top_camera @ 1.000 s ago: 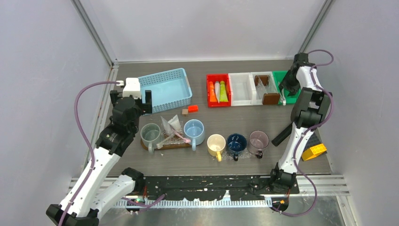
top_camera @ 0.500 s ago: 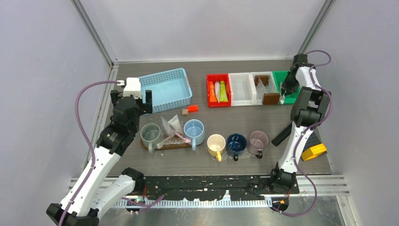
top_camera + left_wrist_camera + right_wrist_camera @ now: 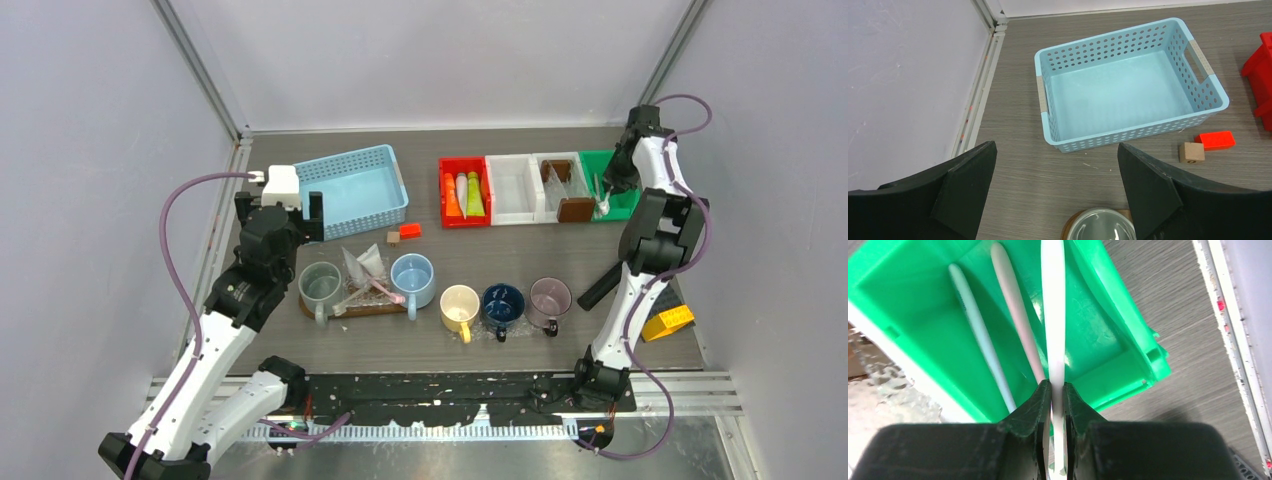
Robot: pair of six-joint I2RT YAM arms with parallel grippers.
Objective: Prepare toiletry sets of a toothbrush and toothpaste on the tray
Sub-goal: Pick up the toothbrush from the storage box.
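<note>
The thin white toothbrush [image 3: 1053, 315] is pinched between the two black fingers of the right gripper [image 3: 1057, 390], whose jaws are pressed onto its handle. It points away from the wrist camera, over the open green plastic bin [image 3: 1108, 330]. Whether its far end touches the bin I cannot tell. Inside the same bin lie a pale pink toothbrush [image 3: 1013, 310] and a pale blue toothbrush [image 3: 975, 325], side by side and left of the held one.

In the top view this green bin is the right end of a row of bins at the far side of the table. The red bin [image 3: 446, 190] at the left end holds three toothpaste tubes [image 3: 461, 190]: orange, white and green.

Nearer to the arms stand five mugs in a line: grey-green mug [image 3: 320, 285], light blue mug [image 3: 412, 278], cream-yellow mug [image 3: 460, 305], navy mug [image 3: 503, 303] and mauve mug [image 3: 549, 297]. The first two stand on a brown wooden tray [image 3: 355, 310], with clear plastic wrapping between them.

The left gripper [image 3: 1055, 147] hangs above the table with its jaws spread wide and holds nothing. Beyond it is the light blue perforated basket [image 3: 1128, 95], and right of that a small red block [image 3: 1214, 140] beside a tan cube [image 3: 1191, 152].
</note>
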